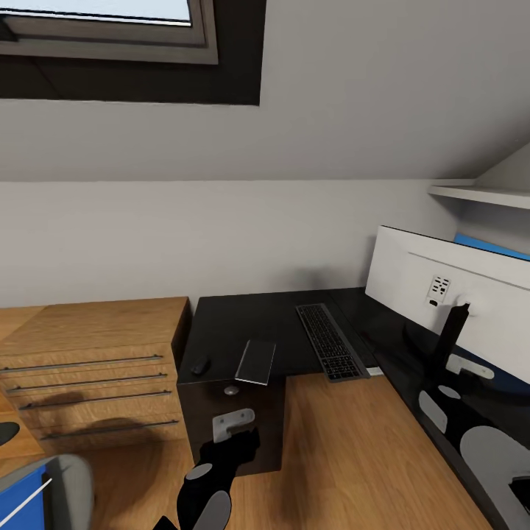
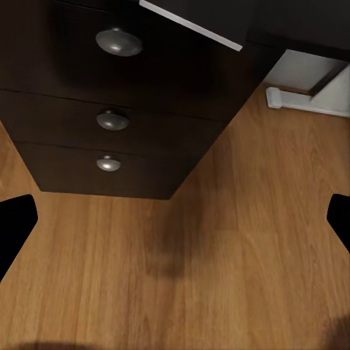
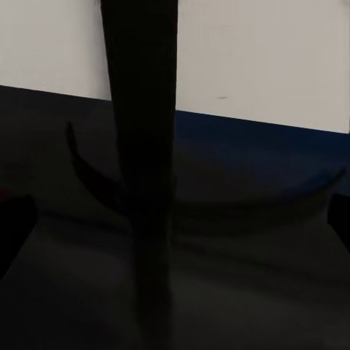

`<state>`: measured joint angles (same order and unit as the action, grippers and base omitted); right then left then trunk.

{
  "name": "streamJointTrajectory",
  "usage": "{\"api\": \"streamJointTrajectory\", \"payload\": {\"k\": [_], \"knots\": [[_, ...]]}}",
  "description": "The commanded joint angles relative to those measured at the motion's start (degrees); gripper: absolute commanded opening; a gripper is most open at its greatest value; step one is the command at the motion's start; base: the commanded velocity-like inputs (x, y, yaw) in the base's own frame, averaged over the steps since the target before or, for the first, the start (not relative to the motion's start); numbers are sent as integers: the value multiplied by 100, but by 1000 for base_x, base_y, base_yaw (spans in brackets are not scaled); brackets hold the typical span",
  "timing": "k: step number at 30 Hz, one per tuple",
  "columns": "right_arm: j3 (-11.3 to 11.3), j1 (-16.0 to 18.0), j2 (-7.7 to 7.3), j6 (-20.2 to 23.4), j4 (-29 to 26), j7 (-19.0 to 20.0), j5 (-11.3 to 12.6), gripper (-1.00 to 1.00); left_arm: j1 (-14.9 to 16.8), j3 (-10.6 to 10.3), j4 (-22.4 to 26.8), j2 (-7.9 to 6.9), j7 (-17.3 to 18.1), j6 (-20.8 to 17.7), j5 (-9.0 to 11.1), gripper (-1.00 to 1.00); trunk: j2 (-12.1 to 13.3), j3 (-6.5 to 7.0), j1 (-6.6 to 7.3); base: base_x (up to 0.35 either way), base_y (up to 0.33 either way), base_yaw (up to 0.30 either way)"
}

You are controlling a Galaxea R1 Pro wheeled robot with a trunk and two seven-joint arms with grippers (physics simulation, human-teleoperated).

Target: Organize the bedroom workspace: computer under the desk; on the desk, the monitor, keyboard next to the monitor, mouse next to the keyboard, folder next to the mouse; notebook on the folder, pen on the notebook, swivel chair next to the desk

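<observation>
1. The desk (image 1: 243, 324) has a glossy black L-shaped top; one leg runs along the back wall, the other comes forward along the right side of the head view. The wooden floor (image 1: 346, 449) inside the L is open.
2. The monitor (image 1: 449, 294) stands on the right leg with its white back turned to the camera. Its thin black stand (image 3: 142, 168) rises from a curved base in the right wrist view.
3. The keyboard (image 1: 331, 341), flat and black with pale lettering, lies on the back leg, its near end at the desk's front edge, close beside the monitor.
4. The notebook (image 1: 256, 361), a thin grey rectangle, sits tilted at the front edge over the drawer unit (image 2: 109, 124), slightly overhanging. The mouse (image 1: 199, 364), a small dark lump, lies near it at the desk's left end.
5. The drawer unit is black with three round silver knobs; a light wood dresser (image 1: 88, 368) with long handles stands just beside the desk's left end.
6. The folder (image 1: 22, 489), bright blue, lies with the white pen (image 1: 26, 499) across it on the grey swivel chair (image 1: 70, 478), at the lower left corner of the head view.
7. The left gripper (image 2: 175, 219) hangs over bare floor in front of the drawers, fingers wide apart.
8. The right gripper (image 3: 175, 219) is near the monitor's stand, fingertips spread at the frame's edges, holding nothing.
</observation>
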<state>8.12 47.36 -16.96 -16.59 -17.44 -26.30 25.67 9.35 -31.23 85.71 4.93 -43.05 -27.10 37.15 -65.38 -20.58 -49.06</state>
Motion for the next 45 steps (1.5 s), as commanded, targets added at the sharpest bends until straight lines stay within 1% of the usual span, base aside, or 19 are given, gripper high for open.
{"api": "streamJointTrajectory", "payload": {"k": [1, 11, 13, 14, 18, 45], "knots": [[50, 6, -4, -30, -6, -19, 59, 100, 6, -6, 7, 0, -46, -14, 38, 100, -5, -7, 0, 0, 0, 0], [49, 3, -8, -46, -17, -24, 44, 100, 6, -15, 7, 0, -46, -14, 22, 100, -5, -7, 0, 37, 0, 0], [49, 2, -9, -46, -10, -24, 44, 100, 6, -78, 7, 0, -46, -13, 17, 100, -5, -7, 0, 247, 0, 0], [49, 2, -9, -45, 2, -24, 46, 100, 6, -195, 7, 0, -51, -8, 15, 100, -5, -7, 0, 128, 0, 0], [49, 1, -13, -39, 10, -26, 51, 100, 5, -275, 7, 0, -54, -10, 22, 100, -5, -7, 0, 56, 0, 0], [49, 3, -22, -38, 21, -26, 53, 100, 5, -305, -1, -4, -55, -6, 32, 100, -5, -7, 0, 84, 0, 0]]}}
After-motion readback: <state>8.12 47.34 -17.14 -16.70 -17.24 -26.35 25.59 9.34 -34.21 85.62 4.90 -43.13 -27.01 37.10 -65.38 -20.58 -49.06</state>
